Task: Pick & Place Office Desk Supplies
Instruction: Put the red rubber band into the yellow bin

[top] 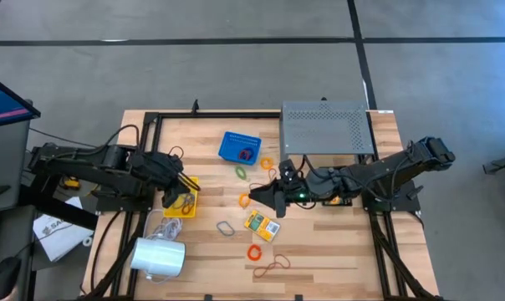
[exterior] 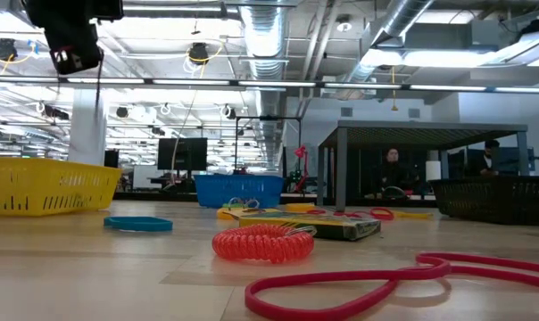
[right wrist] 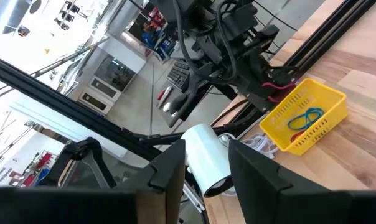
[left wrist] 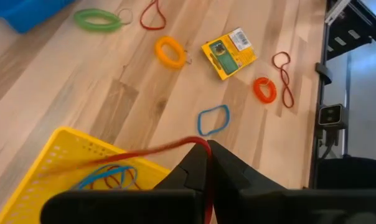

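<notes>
The pale wooden tabletop point(top: 319, 251) carries everything, largest first: a grey perforated metal shelf beside the right arm, a white cylinder point(top: 159, 257) lying well behind the left jaws, a blue plastic basket point(top: 240, 146) and a small yellow plastic basket point(left wrist: 45, 168) directly under the left gripper point(left wrist: 203, 155).

The left jaws are pressed together on a thin red rubber band point(left wrist: 144, 151), which hangs loose from their tips over the yellow basket; blue bands point(left wrist: 110, 176) already lie inside. The step looks like dropping this band into the basket. To do it well, the jaws should sit over the basket's middle before parting, so the loose band does not fall onto the wood.

The right gripper point(top: 254, 200) is near the table's centre with its jaws partly apart; whether anything sits between them cannot be told. Just beside it lies a yellow-green crayon box point(top: 262, 225). Beyond the left jaws lie an orange band point(left wrist: 170, 51), a green band point(left wrist: 98, 19) and a blue loop point(left wrist: 213, 119).
</notes>
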